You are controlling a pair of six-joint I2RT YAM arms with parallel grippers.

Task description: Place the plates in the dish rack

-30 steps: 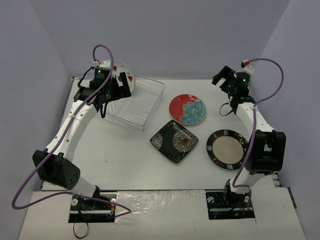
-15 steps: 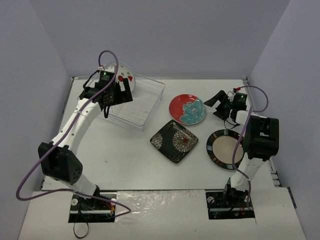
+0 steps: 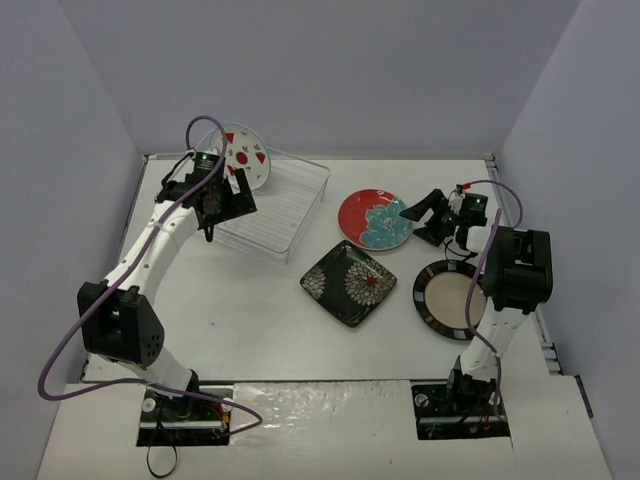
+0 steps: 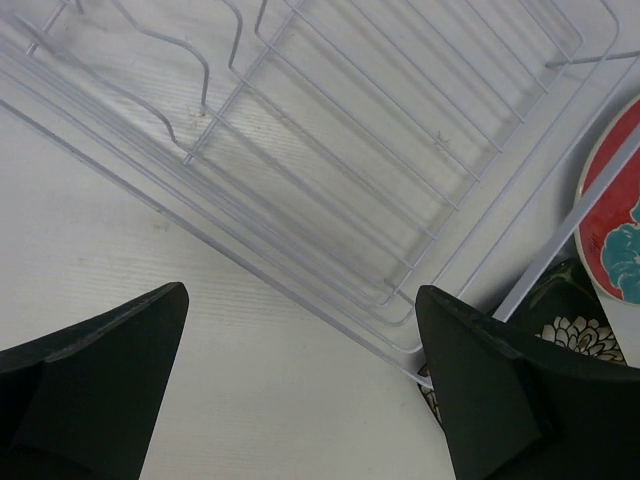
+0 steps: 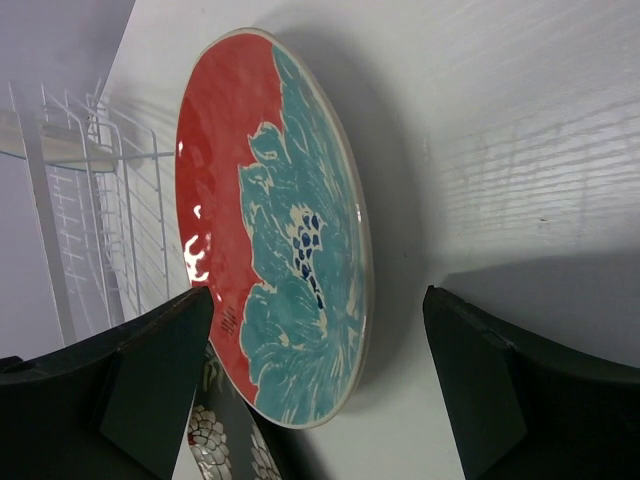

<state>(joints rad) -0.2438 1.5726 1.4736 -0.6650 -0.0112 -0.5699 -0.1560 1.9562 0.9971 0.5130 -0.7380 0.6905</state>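
Observation:
The white plate with red fruit marks stands upright at the far left end of the clear dish rack. My left gripper is open and empty just in front of it, above the rack's near wall. The red plate with the teal flower lies flat on the table. My right gripper is open and low at its right edge, and that edge lies between the jaws. The black square floral plate and the dark-rimmed plate with a beige centre lie flat in front.
The black plate's corner sits close under the red plate and near the rack's corner. The red plate also shows at the right of the left wrist view. Grey walls close in the table on three sides.

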